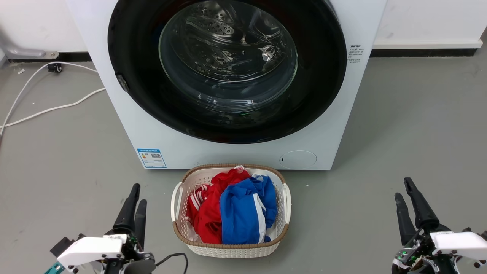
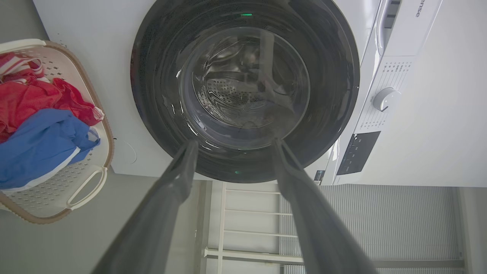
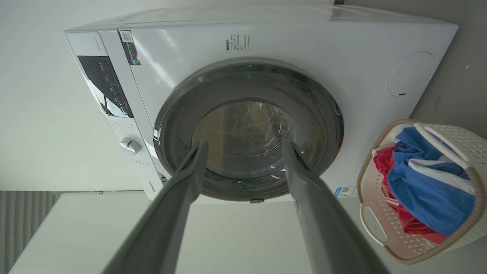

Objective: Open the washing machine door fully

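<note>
Grey floor (image 1: pixel 399 114) fronts the white washing machine (image 1: pixel 213 152), its black washing machine door (image 1: pixel 227 68) closed flush. A laundry basket (image 1: pixel 232 249) of clothes sits just before it. The left end effector (image 1: pixel 139 195) and right end effector (image 1: pixel 402 187) flank the basket, fingers spread, empty.

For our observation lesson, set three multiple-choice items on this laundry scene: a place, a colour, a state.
1. The laundry basket stands: A) on the floor before the washing machine B) atop it C) inside it
2. The clothes in it are: A) green, yellow B) red, blue C) black
3. The washing machine door is: A) shut B) wide open C) removed
Key: 1A, it sits on grey floor; 2B, both colours show; 3A, the door lies flush.
</note>
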Available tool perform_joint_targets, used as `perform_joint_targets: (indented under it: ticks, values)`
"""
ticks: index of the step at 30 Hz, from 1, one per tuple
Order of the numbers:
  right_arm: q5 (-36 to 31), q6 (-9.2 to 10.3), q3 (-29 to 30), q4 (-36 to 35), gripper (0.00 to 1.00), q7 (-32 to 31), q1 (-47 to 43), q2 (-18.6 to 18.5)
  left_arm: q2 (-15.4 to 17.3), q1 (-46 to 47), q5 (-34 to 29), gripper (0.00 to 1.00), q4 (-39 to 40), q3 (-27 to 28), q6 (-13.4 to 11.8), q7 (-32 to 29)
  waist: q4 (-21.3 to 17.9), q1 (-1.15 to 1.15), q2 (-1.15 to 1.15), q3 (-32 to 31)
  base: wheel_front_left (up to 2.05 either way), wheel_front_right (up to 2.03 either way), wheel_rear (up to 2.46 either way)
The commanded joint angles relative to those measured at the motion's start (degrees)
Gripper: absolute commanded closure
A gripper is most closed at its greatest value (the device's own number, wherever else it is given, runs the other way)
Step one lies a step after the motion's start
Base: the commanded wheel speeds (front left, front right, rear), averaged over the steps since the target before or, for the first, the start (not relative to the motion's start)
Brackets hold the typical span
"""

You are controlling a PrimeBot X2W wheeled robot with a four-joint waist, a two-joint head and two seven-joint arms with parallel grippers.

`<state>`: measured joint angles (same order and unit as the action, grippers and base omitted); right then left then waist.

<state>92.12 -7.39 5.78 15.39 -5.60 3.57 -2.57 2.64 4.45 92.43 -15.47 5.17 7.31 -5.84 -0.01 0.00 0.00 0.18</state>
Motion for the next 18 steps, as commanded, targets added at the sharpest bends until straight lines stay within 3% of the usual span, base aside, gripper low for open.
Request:
perform_joint_targets:
  ticks: [1, 11, 18]
  values:
    - [-0.46, -0.08, -0.58, -1.66, 0.0, 0.61, 0.86, -0.09, 0.12, 1.14, 0.01, 0.0, 1.58, -0.91, 0.04, 0.62, -0.01, 0.0, 0.0, 0.0, 0.0, 0.0, 0.0]
    - [-3.54, -0.09, -1.96, -3.63, 0.0, 3.22, -0.05, -0.63, 0.46, 1.53, -2.93, 0.0, 3.9, -4.35, 0.06, 3.44, 0.04, 0.0, 0.0, -0.07, 0.0, 0.0, 0.0]
    - [-10.69, -0.09, -3.15, -5.46, 0.0, 5.04, -0.48, -1.73, 0.53, 1.52, -10.23, 0.0, 6.16, -5.58, 0.07, 5.25, 0.1, 0.0, 0.0, -0.17, 0.0, 0.0, 0.0]
